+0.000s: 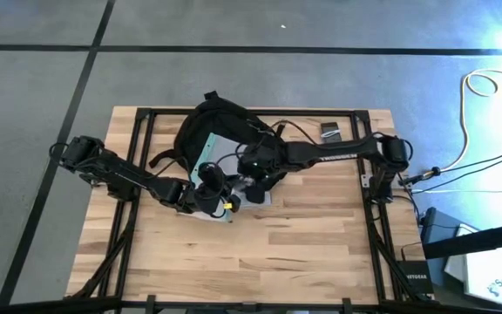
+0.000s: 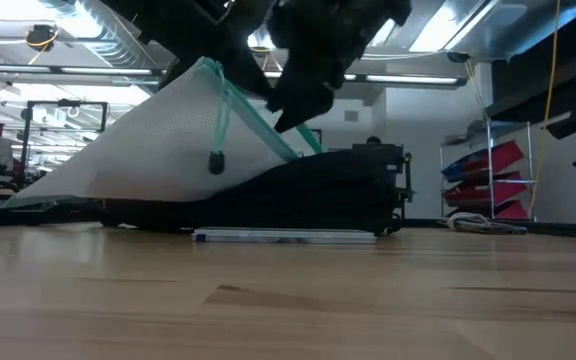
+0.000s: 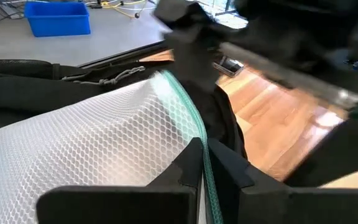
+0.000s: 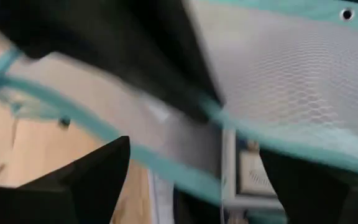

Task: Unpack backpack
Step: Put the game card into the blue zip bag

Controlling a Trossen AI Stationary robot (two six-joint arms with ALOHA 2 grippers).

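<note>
Left wrist view: my left gripper pinches the mesh pouch's teal edge beside the backpack, frame centre; right gripper spread wide.

In the high view, the left arm is stretched from the left-centre of the frame toward the middle, its left end effector placed just below centre. Its fingers are seen pinched together in the left wrist view. The right arm is extended from the right edge leftward, with the right end effector just beside the left one, its fingers spread wide apart.
</note>
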